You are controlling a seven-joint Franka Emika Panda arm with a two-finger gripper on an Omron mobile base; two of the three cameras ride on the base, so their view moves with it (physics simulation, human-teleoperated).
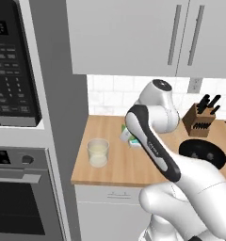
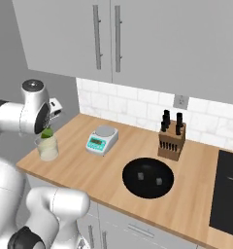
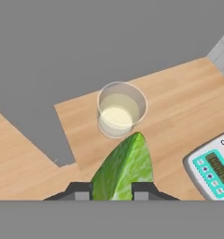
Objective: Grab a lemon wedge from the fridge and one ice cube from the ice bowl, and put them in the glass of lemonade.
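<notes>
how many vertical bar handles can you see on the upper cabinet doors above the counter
2. In the right base view, the left handle and the right handle hang side by side on adjoining doors. More could lie outside the frame.

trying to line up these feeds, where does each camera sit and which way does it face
Left base view: behind the arm to its left, facing the counter; white arm rises lower right.
Right base view: behind to its right, facing the same counter; arm at left.
Hand view: on the hand, looking down past the gripper holding the lemon wedge.
All three share the glass of lemonade.
</notes>
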